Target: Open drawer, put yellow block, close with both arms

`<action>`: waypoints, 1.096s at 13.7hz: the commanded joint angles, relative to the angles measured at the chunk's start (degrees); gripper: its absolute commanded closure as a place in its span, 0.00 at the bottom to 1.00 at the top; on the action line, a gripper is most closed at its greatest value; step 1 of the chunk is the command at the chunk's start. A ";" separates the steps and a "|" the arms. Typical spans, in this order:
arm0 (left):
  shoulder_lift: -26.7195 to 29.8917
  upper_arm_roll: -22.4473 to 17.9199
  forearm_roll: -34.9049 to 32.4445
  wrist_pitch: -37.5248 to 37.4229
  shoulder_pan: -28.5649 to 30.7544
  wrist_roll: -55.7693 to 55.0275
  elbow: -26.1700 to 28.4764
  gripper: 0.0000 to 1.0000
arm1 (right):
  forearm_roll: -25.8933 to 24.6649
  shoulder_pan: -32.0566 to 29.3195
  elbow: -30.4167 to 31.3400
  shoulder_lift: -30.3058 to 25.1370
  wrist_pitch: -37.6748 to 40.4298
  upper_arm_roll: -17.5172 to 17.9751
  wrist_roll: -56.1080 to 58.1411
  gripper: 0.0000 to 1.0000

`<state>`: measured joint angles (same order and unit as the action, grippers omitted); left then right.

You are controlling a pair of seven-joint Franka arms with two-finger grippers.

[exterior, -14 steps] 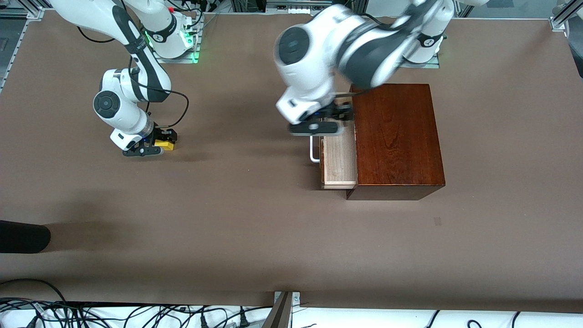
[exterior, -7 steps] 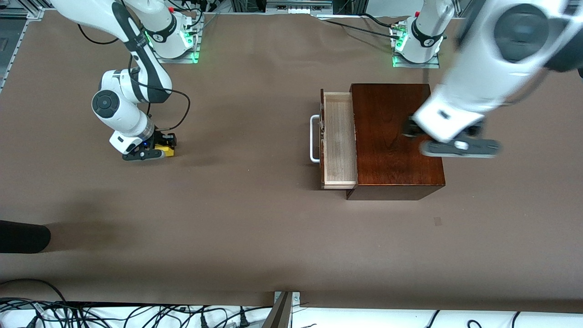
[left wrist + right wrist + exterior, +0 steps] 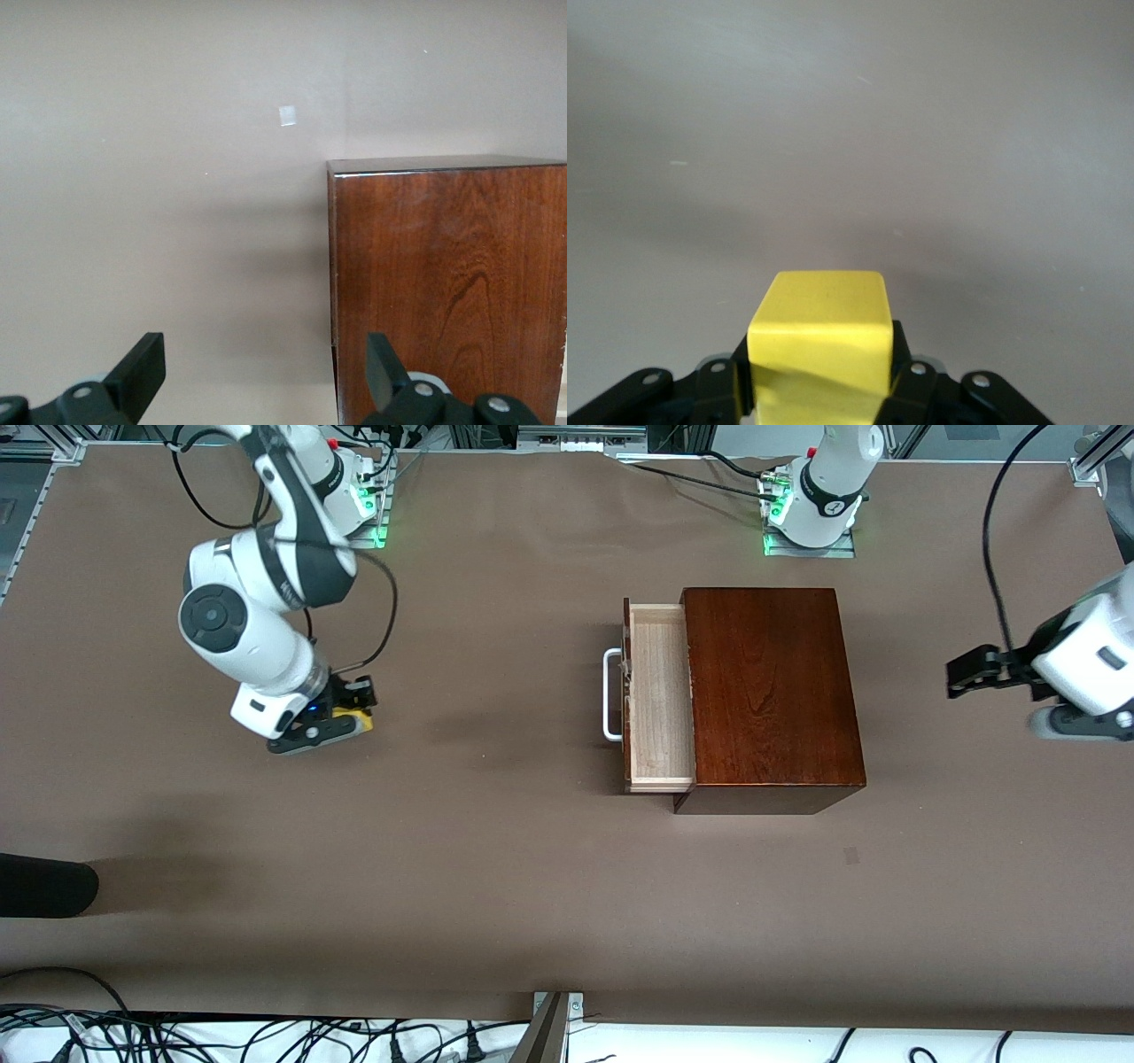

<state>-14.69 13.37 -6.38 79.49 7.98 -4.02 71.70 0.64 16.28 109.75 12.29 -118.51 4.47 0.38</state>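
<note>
The right gripper (image 3: 341, 717) is clamped on the yellow block (image 3: 819, 341) above the desk (image 3: 496, 868). The left gripper (image 3: 266, 376) hangs wide apart and empty beside the box (image 3: 771, 691), whose drawer (image 3: 657, 708) stands pulled out.

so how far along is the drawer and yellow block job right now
Done: the drawer stands pulled out of the wooden box, tray empty. In hand: the right gripper is shut on the yellow block, toward the right arm's end of the table. The left gripper hangs open beside the box. Left: drop the block in and close the drawer.
</note>
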 commanded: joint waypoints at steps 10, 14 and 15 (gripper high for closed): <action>18.74 -11.97 6.29 12.45 -7.80 1.64 24.99 0.00 | -3.89 31.33 -38.35 20.91 9.79 -0.17 4.18 0.99; 18.21 -11.97 6.29 12.36 -7.80 1.64 24.45 0.00 | -6.97 37.93 -49.62 29.35 9.53 -0.25 9.18 0.99; 18.03 -11.97 6.21 12.36 -7.89 1.47 24.02 0.00 | -7.67 39.08 -50.59 30.59 9.09 -0.34 11.20 0.99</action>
<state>3.43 1.53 0.03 91.58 0.36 -3.58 96.50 -5.72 53.60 66.05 38.23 -111.03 4.89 7.47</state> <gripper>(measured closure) 0.000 0.445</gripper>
